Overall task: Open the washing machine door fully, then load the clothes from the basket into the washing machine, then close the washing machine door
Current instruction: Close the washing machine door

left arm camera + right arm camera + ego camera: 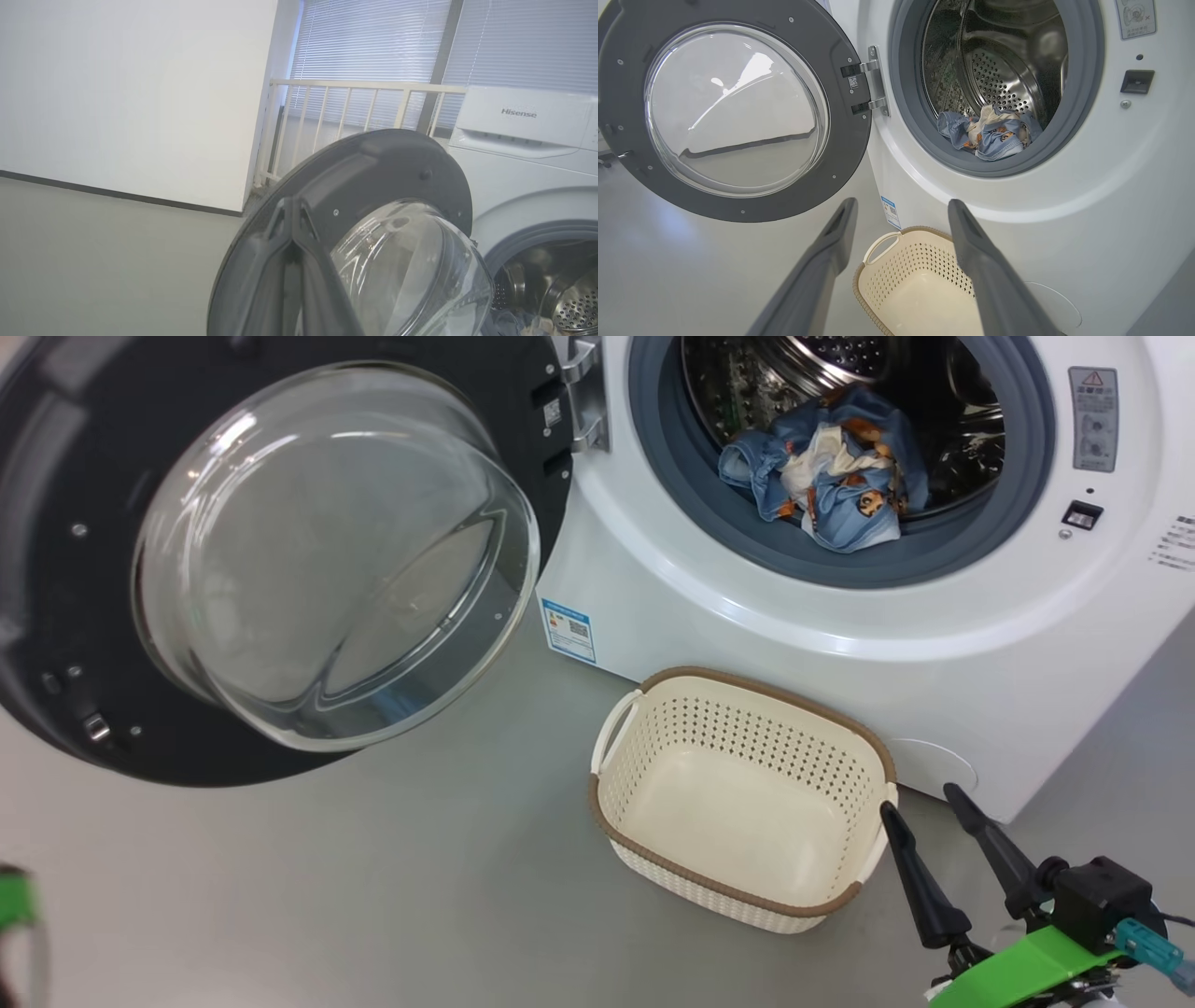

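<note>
- Washing machine: one, white, front-loading, straight ahead of the right gripper. Its round mouth faces the robot. "Hisense" reads on its top panel in the left wrist view.
- washing machine door: one, standing wide open on its hinge, ahead and to the left of the right gripper. Its inner face and bulging glass bowl are turned toward the robot.
- basket: one, upright on the grey floor, mouth up, bare bottom showing. Its long axis runs from far left to near right in the head view. It sits just left of the right gripper, its near corner beside one fingertip.
- clothes: one crumpled bundle, blue with bears and white lining. It lies in the drum's mouth on the lower lip of the grey gasket, ahead of and above the right gripper.
- right gripper: fingers spread wide, nothing between them, pointing toward the washing machine.
- left gripper: fingertips drawn together in front of the door's rim; whether they touch it I cannot tell.
- Labels: one blue sticker low on the front, on the hinge side, and one grey warning sticker with a red triangle. The print on both is too small to read.
</note>
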You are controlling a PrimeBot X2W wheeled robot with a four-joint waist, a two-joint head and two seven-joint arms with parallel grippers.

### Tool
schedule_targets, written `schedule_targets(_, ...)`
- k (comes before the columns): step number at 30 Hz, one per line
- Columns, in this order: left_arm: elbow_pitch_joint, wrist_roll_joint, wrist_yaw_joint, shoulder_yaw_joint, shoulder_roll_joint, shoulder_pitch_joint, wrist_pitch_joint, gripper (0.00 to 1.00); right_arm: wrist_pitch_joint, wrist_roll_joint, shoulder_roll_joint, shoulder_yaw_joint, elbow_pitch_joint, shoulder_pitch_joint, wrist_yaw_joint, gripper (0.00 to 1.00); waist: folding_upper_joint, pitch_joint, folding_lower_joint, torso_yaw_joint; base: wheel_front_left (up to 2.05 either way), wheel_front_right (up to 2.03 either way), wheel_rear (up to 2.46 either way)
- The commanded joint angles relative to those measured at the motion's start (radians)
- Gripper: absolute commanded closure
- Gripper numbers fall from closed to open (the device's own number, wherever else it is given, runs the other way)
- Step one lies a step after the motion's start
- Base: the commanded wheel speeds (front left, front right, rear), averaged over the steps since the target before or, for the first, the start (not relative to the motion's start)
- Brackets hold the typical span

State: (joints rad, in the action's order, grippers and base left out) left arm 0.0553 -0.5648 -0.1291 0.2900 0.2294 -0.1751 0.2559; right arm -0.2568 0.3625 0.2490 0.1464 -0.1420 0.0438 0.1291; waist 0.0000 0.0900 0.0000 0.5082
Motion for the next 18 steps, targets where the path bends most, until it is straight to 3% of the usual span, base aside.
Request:
schedule_targets(1,0.004,-0.028,-0.001,0.048,0.080,-0.069,0.006,1.00,-0.005,-0.006,0.003,0.017,0.030,0.007,0.002,0.00,0.0000,0.014,0.0000,-0.016,0.00,0.00,0.00)
schedule_targets(6,0.138,-0.195,-0.001,0.059,0.225,-0.214,0.006,1.00,-0.005,-0.012,0.008,0.016,0.034,0.021,0.002,0.00,0.0000,0.043,0.0000,-0.048,0.00,0.00,0.00)
schedule_targets(11,0.326,-0.410,-0.001,0.001,0.354,-0.345,-0.010,1.00,-0.005,-0.017,0.016,0.019,0.036,0.037,0.002,0.00,0.0000,0.071,0.0000,-0.071,0.00,0.00,0.00)
schedule_targets(15,0.457,-0.584,-0.001,-0.050,0.438,-0.439,-0.102,1.00,-0.005,-0.019,0.020,0.024,0.040,0.045,0.002,0.00,0.0000,0.088,0.0000,-0.087,0.00,0.00,0.00)
schedule_targets(18,0.500,-0.669,-0.001,-0.078,0.467,-0.477,-0.180,1.00,-0.005,-0.020,0.024,0.027,0.040,0.051,0.002,0.00,0.0000,0.097,0.0000,-0.093,0.00,0.00,0.00)
